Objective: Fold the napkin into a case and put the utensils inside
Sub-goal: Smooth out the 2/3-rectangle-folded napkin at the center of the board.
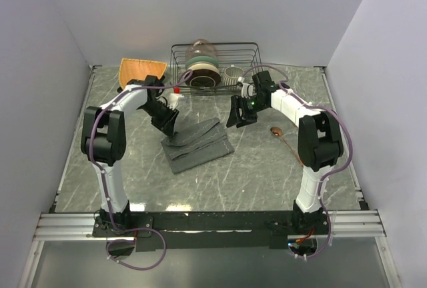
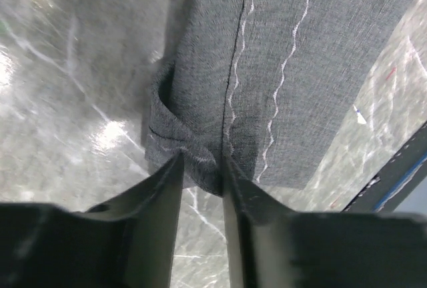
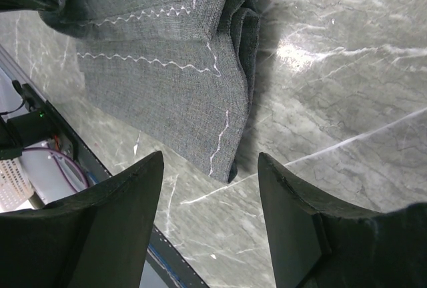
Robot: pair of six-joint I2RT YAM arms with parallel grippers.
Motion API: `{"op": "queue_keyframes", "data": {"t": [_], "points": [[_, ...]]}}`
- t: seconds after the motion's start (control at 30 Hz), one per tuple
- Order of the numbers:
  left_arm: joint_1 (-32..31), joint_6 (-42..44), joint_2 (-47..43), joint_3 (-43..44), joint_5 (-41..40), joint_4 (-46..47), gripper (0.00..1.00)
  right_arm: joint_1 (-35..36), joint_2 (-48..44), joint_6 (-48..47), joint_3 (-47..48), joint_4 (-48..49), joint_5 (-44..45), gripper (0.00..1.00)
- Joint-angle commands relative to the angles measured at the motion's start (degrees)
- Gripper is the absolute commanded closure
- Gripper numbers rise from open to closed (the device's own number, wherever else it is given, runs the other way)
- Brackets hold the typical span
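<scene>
Right up against the lens in the left wrist view, the left tool [image 2: 201,168] is clenched on one bunched corner of the napkin [image 2: 287,68], with the folded edge wedged between its fingers. The napkin sits around the middle of the tabletop [image 1: 133,181] as a layered grey stack. It's partly folded but fanned out, not a tidy pocket yet, and the white zigzag stitching faces up. The right tool [image 3: 210,161] hangs over the opposite end, spread wide and grasping nothing. The spoon [image 1: 275,131] lies off to the right, well apart from the cloth, and it's the only cutlery that's easy to make out. The wire rack [image 1: 213,51] and orange mat [image 1: 141,71] are at the back. The risky part looks like that pinch. It's only on a small corner, so a pull could slip off, or drag the whole stack and splay the layers. Then the pocket edges wouldn't line up for the spoon to slide in.
</scene>
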Motion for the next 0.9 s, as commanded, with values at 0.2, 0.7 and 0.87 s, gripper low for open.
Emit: {"op": "queue_keyframes", "data": {"t": [0.2, 0.7, 0.87], "points": [[-2.1, -0.5, -10.5, -5.7, -3.3, 3.8, 0.84, 0.8, -3.5, -0.6, 0.5, 0.0, 0.0, 0.34], [-7.1, -2.6, -12.6, -20.0, -8.4, 15.4, 0.77, 5.5, 1.5, 1.6, 6.7, 1.9, -1.8, 0.35], [-7.2, -1.8, -11.7, -22.3, -9.9, 17.8, 0.68, 9.0, 3.8, 3.8, 9.3, 5.7, -2.1, 0.37]]}}
